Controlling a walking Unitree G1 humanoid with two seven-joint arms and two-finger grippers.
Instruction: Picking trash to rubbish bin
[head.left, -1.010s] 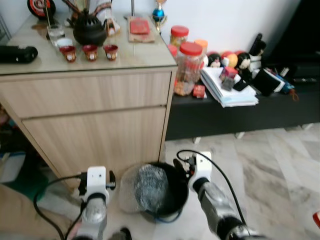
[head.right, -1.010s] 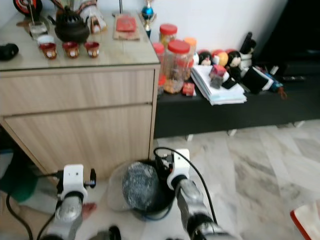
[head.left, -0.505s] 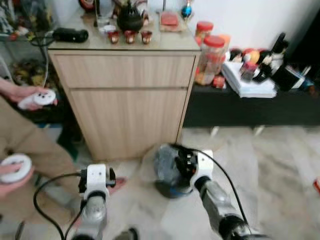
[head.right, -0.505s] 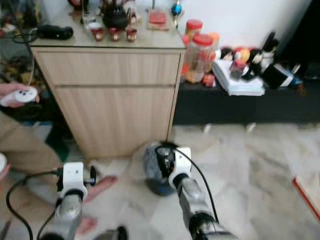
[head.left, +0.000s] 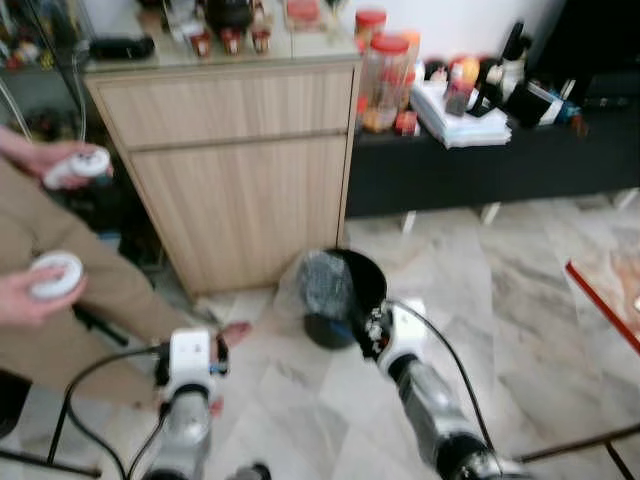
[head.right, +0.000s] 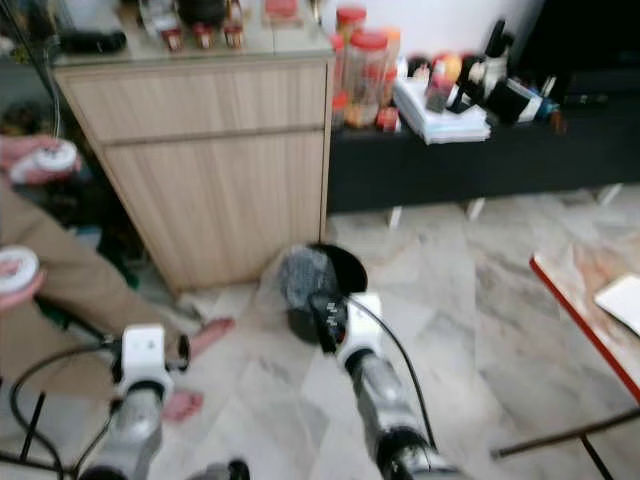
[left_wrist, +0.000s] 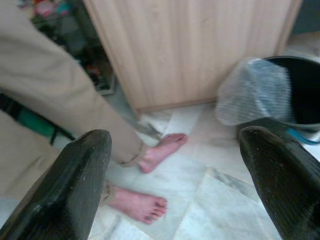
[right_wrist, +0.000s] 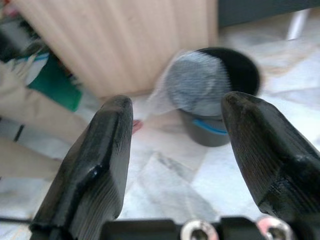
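The round black plastic rubbish bin stands on the marble floor just ahead of the right gripper, beside the pale wooden cabinet. A crumpled clear plastic wrap hangs over the bin's rim, partly in and partly out. Both the right gripper and the left gripper are spread wide and carry nothing. A person's bare feet lie ahead of the left gripper. Judging by this, the trash is deposited, though not fully inside.
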